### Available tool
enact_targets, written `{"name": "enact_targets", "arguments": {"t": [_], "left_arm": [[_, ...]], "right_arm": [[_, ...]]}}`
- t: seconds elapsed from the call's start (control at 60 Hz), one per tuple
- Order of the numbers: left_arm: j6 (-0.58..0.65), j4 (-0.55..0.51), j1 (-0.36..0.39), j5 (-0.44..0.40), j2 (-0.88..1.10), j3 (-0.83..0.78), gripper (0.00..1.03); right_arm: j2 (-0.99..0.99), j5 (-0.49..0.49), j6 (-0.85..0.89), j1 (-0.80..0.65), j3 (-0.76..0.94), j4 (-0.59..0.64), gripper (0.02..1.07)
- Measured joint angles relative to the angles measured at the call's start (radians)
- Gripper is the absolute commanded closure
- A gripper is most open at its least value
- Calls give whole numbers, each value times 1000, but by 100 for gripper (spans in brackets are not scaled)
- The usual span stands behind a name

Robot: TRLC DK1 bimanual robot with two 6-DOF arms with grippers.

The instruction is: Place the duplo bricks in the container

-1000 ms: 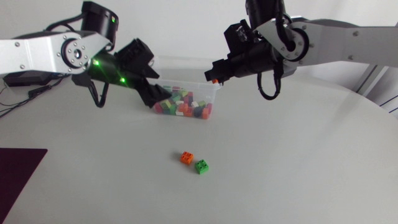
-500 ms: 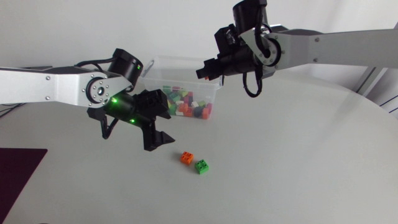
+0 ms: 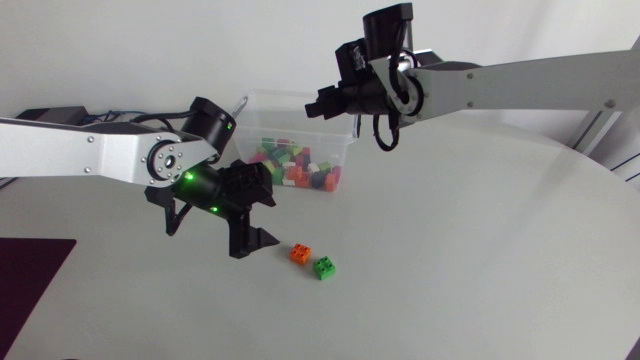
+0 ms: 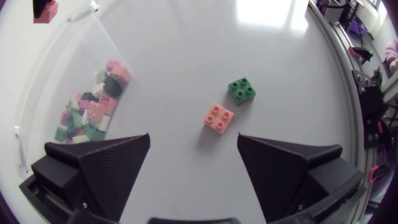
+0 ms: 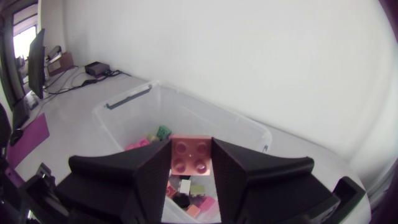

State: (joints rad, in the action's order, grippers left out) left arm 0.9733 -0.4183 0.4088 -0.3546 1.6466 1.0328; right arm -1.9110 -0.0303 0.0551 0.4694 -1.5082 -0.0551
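Right wrist view. Right pincer (image 5: 190,152) state?
— Clamped on pink brick (image 5: 191,158), above container (image 3: 290,110) holding loose bricks (image 3: 295,170).
— Left pincer (image 4: 193,138)?
— Spread wide, nothing held. Orange brick (image 4: 218,117) and green brick (image 4: 241,90) lie just beside each other on worktop (image 4: 186,50) ahead of it, apart from container.

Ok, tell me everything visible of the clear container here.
The container is a clear plastic rectangular tub, lidless, standing upright on the white table. A loose heap of small multicoloured bricks lies on its floor, well below the rim. The right gripper, shut on a reddish brick, hangs above its opening without touching it.
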Motion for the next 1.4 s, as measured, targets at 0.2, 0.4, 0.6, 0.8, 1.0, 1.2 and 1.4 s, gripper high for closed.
{"name": "enact_targets", "arguments": {"t": [0.2, 0.4, 0.6, 0.8, 1.0, 1.2, 1.4], "left_arm": [[23, 0, 16, 12, 12, -6, 6], [67, 0, 68, 39, 43, -6, 6], [129, 0, 127, 93, 66, -5, 6], [181, -82, 142, 107, 162, 73, 6], [199, -115, 150, 114, 225, 144, 7], [209, -129, 162, 122, 285, 186, 13], [218, -158, 162, 125, 332, 222, 38]], "right_arm": [[-76, 83, 1, 13, -53, -35, 4], [-72, 107, 0, 19, -50, -36, 6], [129, 71, 0, -1, 88, -18, 6], [380, 5, 1, -33, 293, 13, 6], [494, -23, 1, -33, 465, 97, 6], [577, -27, 5, -5, 607, 157, 6], [625, -23, 4, 47, 686, 198, 7]]}}
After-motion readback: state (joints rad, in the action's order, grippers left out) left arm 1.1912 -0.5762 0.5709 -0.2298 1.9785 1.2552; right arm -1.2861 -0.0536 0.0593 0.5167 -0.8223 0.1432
